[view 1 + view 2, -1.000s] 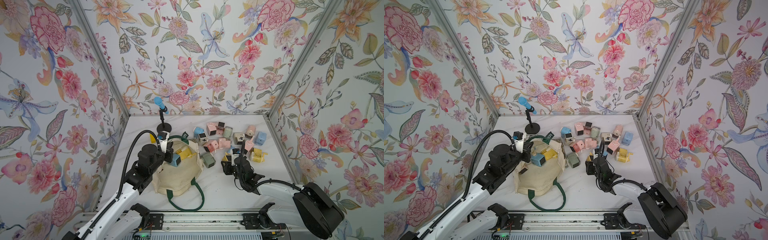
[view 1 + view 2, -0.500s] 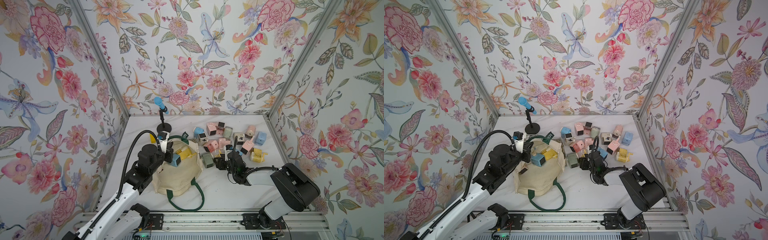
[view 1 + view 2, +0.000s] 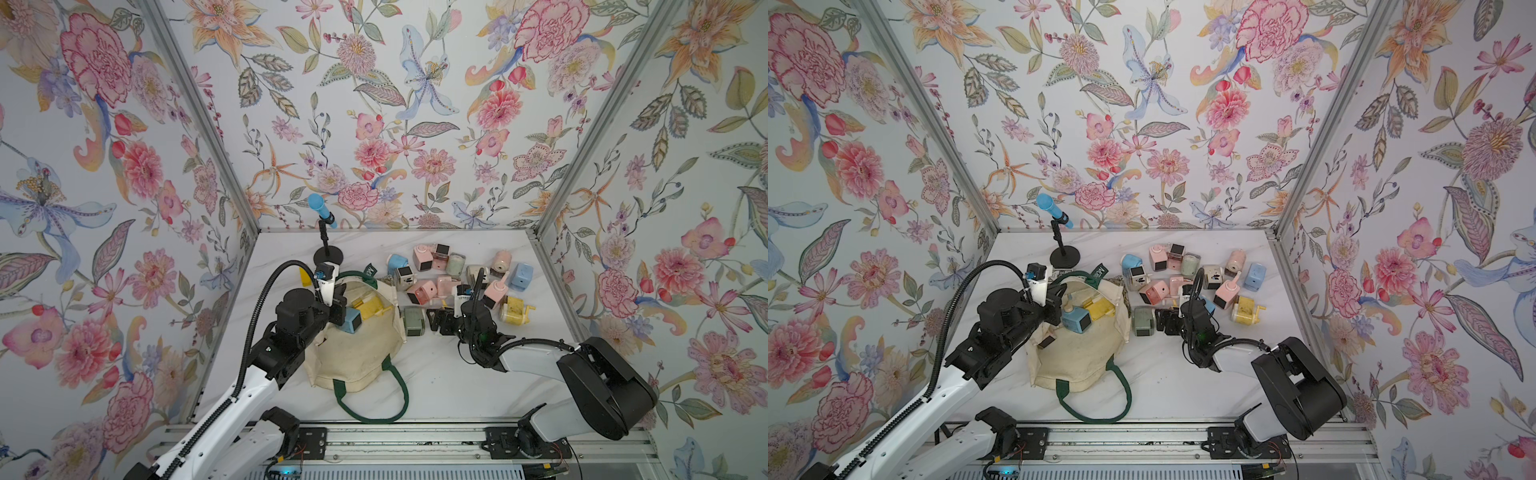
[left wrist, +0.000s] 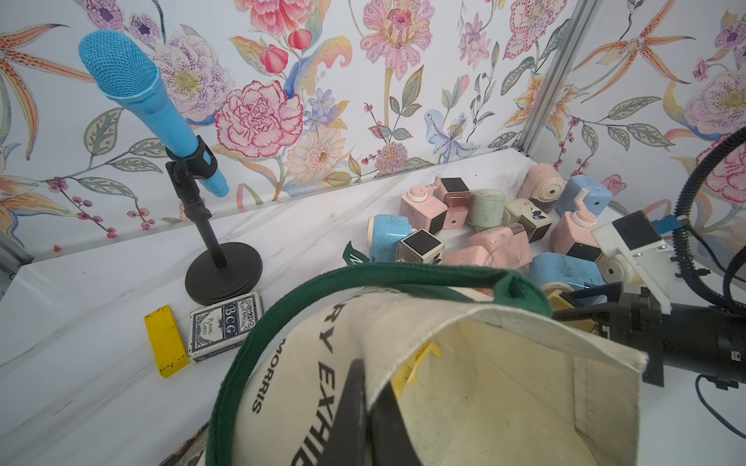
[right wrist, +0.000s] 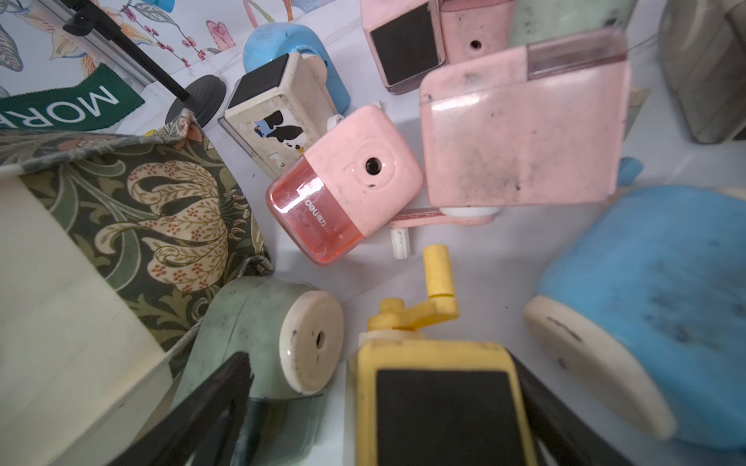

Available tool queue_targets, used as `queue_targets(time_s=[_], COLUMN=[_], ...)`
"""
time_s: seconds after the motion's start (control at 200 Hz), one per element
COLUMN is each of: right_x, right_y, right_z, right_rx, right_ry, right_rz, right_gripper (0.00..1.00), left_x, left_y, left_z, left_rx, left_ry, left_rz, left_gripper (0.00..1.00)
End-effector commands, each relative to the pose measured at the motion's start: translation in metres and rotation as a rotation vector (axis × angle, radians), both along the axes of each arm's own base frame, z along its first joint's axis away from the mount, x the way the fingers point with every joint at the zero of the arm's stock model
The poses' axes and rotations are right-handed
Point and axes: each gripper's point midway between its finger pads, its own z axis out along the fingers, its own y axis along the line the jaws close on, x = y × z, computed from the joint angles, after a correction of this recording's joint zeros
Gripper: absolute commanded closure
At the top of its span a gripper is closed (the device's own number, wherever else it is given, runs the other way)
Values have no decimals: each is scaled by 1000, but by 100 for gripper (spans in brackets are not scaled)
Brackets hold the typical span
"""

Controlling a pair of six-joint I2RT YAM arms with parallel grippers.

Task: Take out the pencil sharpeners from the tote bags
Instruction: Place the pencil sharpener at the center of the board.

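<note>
Left fingers [image 4: 351, 403] tight on tote bag [image 4: 484, 318] rim; right fingers [image 5: 210, 403] wide apart astride yellow sharpener [image 5: 440, 403].

You're in a robot test booth, built as a staged cell.

Three flat walls [image 3: 374, 104], all papered in one floral print, meet at bare aluminium posts [image 3: 204, 124] and box in a white marbled desk [image 3: 457, 386]. A slotted metal rail [image 3: 407, 440] runs along the desk's front edge, and your left arm [image 3: 249, 390] and right arm [image 3: 536, 357] are mounted on it, with ribbed black cable conduit looping up to each wrist. Near the desk's back left corner, a blue microphone [image 3: 322, 206] sits on a small black stand. A heap of pastel pencil sharpeners [image 3: 424, 291] lies toward the back right corner, beside one tote bag [image 3: 357, 353] near the middle.
</note>
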Motion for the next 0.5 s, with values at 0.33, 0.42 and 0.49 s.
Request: queue_targets(time_s=[0.33,0.42,0.49], right_x=[-2,-1,0], right_y=[-23,-19,-15], right_z=[-25,-31,-38], right_rx=[-117,-132,-144], right_ry=[79,100,122], right_rz=[-76,-61,-43], right_gripper=[7,5,2], left_x=[1,1,1], left_y=[2,2,2], left_z=[8,8,8], left_rx=[-18,-18,-17], left_ry=[-18,-16,-15], left_rz=[6,5,6], left_gripper=[100,100,100])
